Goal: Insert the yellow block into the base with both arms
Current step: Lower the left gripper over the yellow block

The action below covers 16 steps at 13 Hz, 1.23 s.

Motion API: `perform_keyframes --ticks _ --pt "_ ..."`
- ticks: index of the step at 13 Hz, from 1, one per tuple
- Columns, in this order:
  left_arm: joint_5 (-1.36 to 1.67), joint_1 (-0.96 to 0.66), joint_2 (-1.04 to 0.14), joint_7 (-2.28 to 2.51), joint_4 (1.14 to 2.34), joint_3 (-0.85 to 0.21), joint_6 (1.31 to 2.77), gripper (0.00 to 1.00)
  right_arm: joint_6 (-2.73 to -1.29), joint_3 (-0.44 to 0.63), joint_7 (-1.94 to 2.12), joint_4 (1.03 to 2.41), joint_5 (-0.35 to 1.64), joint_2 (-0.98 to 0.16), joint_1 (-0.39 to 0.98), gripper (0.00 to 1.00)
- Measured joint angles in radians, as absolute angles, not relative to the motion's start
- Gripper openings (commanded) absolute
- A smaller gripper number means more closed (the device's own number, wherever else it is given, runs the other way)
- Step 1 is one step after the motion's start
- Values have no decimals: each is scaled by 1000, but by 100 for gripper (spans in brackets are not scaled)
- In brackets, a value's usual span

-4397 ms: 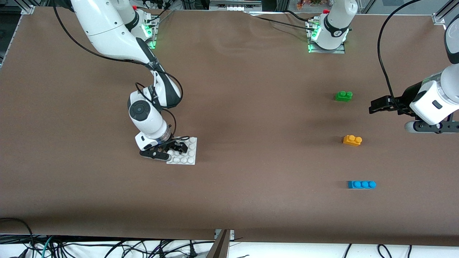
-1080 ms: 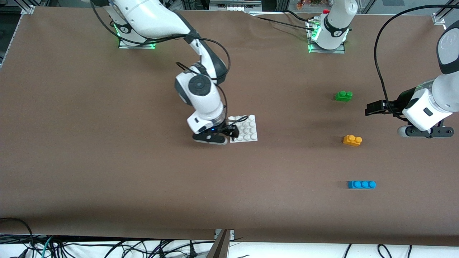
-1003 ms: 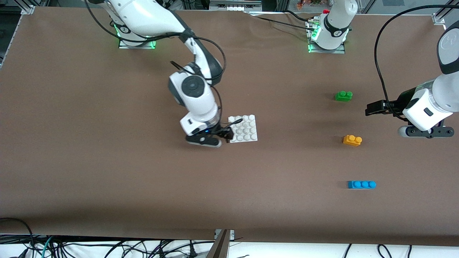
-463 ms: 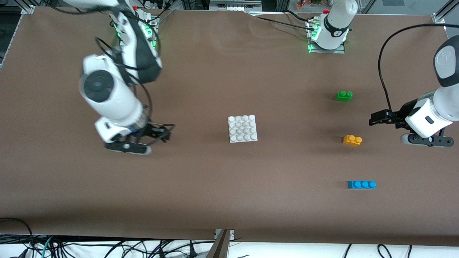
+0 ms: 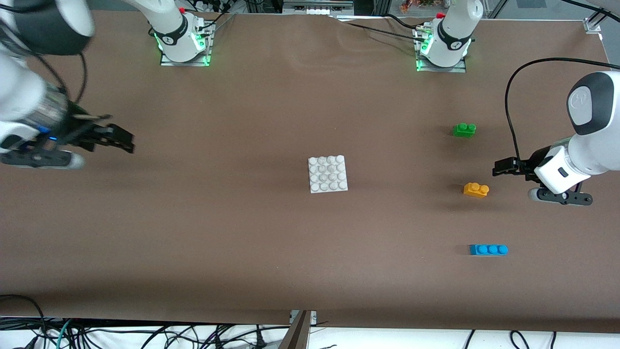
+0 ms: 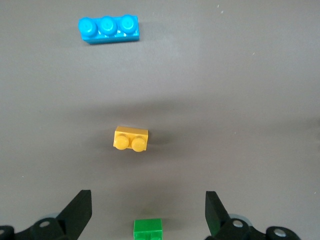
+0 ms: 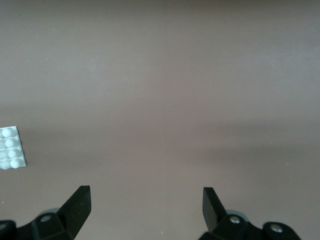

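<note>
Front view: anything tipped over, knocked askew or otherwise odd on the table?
Nothing stands out. The base lies flat mid-table; the yellow block, green brick and blue brick sit upright, studs up, apart from each other.

A robotics lab: two white arm bases [image 5: 180, 34] with green status lights are bolted on metal plates to a brown-covered surface [image 5: 242, 242]. Aluminium framing [image 5: 36, 12] marks its corners, and loose cables [image 5: 145, 334] tangle along the floor edge nearest the front camera.
</note>
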State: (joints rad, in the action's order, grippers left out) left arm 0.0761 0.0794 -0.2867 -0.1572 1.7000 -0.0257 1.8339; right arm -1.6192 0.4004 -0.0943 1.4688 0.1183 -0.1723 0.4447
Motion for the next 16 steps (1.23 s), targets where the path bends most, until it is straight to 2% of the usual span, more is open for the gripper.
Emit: perform_keyframes --ticks 5,13,14,16 --pt "75 83 -341 -273 1812 -24 1999 100 -1617 448 -100 1458 98 -161 445 99" --pt "34 89 -429 -355 1941 -24 2256 100 -1614 446 -138 1458 87 -164 456 99" --pt "34 89 -432 -368 1960 -24 2288 100 -1610 414 -138 1457 86 -163 440 99" --pt "34 90 -438 -391 1990 -24 2334 100 -1594 204 -140 1454 47 -157 283 99"
